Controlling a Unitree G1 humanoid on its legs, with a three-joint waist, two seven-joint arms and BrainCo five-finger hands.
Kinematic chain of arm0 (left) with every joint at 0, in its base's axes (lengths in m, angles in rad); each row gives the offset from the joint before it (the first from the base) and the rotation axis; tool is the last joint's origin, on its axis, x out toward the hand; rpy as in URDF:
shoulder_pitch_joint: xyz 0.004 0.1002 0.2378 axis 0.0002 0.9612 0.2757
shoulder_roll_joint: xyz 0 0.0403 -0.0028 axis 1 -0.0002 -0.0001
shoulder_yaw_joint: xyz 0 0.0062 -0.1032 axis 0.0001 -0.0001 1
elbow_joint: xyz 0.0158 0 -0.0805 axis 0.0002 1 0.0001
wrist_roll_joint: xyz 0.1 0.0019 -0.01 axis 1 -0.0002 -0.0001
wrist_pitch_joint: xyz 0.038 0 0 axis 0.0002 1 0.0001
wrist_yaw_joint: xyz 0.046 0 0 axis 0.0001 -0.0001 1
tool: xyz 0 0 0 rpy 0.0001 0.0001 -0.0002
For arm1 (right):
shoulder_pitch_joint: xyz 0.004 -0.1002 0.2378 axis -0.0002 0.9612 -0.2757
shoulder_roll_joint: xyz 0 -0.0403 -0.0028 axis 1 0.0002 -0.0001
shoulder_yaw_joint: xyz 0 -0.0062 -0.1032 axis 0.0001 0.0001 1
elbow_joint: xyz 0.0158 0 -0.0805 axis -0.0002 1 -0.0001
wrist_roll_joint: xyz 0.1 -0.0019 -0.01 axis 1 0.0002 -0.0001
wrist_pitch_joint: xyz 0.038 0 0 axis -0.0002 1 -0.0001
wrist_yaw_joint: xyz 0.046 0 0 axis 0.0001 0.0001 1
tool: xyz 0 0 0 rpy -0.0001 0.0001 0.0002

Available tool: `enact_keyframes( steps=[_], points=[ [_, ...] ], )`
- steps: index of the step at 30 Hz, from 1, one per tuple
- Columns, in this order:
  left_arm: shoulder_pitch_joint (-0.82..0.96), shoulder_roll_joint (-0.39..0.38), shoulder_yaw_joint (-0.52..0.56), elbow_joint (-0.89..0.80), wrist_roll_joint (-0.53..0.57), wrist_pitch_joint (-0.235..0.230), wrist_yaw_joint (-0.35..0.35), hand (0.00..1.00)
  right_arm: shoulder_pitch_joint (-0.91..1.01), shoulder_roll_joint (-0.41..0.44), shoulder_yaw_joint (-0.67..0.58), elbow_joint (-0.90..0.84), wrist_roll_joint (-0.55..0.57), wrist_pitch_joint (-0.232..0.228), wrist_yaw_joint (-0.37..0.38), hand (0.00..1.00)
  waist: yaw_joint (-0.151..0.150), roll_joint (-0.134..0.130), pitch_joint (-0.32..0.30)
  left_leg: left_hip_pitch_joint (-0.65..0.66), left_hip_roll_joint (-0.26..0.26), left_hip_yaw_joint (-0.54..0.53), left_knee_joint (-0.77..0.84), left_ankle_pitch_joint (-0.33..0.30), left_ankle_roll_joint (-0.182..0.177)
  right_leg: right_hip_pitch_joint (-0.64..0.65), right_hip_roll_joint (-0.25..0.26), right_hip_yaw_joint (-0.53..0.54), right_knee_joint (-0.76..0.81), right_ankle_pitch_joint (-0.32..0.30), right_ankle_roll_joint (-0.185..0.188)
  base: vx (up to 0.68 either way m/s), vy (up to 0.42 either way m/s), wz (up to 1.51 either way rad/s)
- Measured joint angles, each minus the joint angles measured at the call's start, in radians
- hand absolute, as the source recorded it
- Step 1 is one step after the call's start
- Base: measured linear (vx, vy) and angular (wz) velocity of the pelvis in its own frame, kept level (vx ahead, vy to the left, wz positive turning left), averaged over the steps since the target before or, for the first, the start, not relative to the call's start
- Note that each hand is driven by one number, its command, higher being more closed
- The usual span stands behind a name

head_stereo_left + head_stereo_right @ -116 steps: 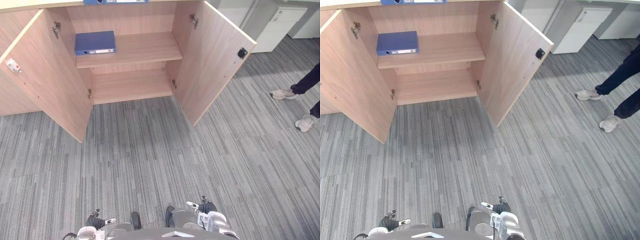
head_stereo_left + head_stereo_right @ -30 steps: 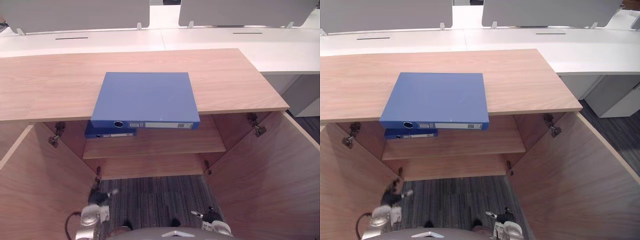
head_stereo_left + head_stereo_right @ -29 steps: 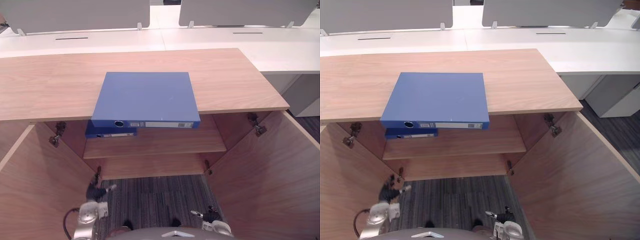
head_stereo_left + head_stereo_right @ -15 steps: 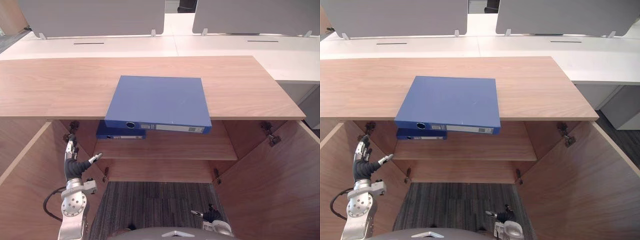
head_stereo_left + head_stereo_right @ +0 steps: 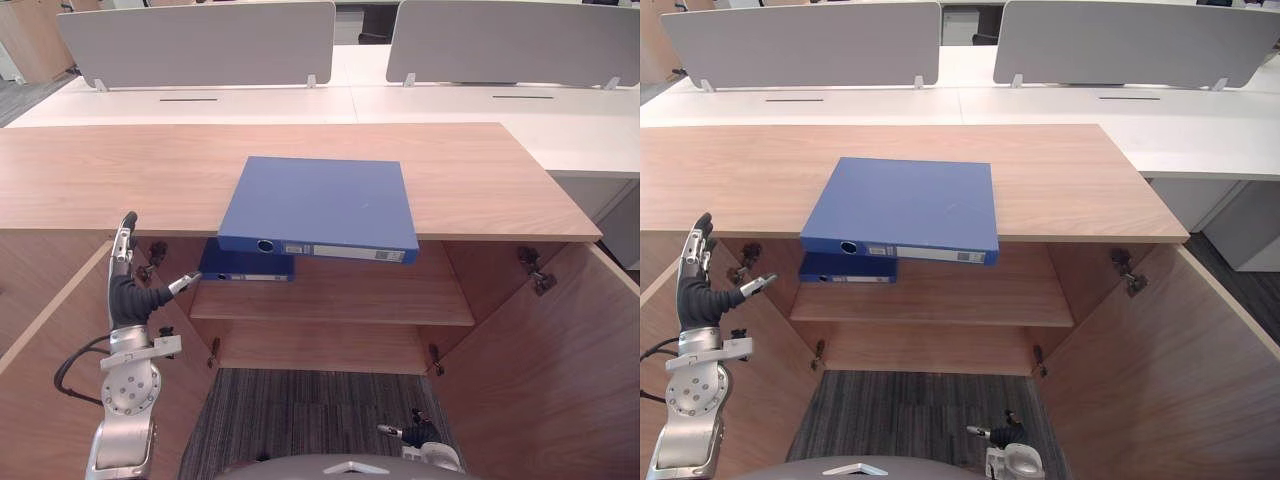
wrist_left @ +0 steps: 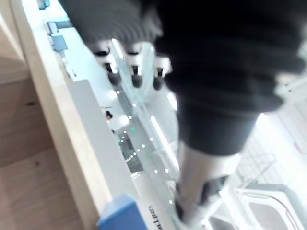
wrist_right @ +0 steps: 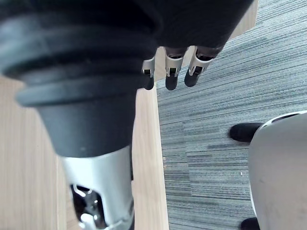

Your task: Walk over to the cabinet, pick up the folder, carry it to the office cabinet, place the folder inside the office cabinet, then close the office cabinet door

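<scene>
Left eye view: second folder (image 5: 245, 267) on shelf (image 5: 350, 296), under overhanging folder (image 5: 320, 205).

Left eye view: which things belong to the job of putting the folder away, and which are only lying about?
Belongs to the job: folder, lying on top; cabinet, doors open; left robot hand, raised, open; right robot hand, low.
Lying about: second folder on the shelf inside; white desks; grey screens behind.

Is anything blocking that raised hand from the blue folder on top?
Nothing visible does: the left hand is up beside the open left door, and the folder lies on the cabinet top, spine overhanging the front edge.
</scene>
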Motion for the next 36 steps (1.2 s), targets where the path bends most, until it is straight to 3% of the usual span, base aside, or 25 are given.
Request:
enact_keyframes(
  steps=[5,14,27,36],
  points=[
    [-0.079,0.114,-0.094,0.0,0.093,0.0,-0.003,0.0,-0.007,-0.008,0.037,0.001,-0.038,-0.006,0.005,0.0,-0.012,-0.001,-0.009,0.0,0.0,0.003,0.0,0.0,0.0,0.0,0.001,0.005,-0.005,0.003,0.001,0.0,-0.001,-0.01],
    [-0.187,0.205,-0.222,0.003,0.229,-0.017,-0.023,0.0,-0.014,-0.032,0.072,0.004,-0.038,-0.006,0.007,0.0,-0.036,0.0,-0.01,0.005,0.0,0.026,0.0,-0.004,-0.005,0.006,0.004,0.026,-0.026,0.02,0.0,0.0,-0.006,-0.07],
    [-0.295,0.233,-0.38,0.112,0.412,-0.002,-0.019,0.0,-0.008,-0.041,0.085,0.005,-0.038,-0.005,0.006,0.0,-0.07,-0.006,-0.013,0.015,0.001,0.054,-0.001,-0.011,-0.008,0.007,0.005,0.052,-0.042,0.029,-0.004,-0.02,-0.008,-0.07],
    [-0.312,0.232,-0.41,0.198,0.521,0.035,0.017,0.0,-0.007,-0.04,0.083,0.006,-0.037,-0.005,0.005,0.0,-0.087,-0.012,-0.017,0.014,0.0,0.054,0.0,-0.014,-0.013,0.01,0.006,0.052,-0.052,0.03,-0.003,0.0,0.0,0.0]
  ],
)
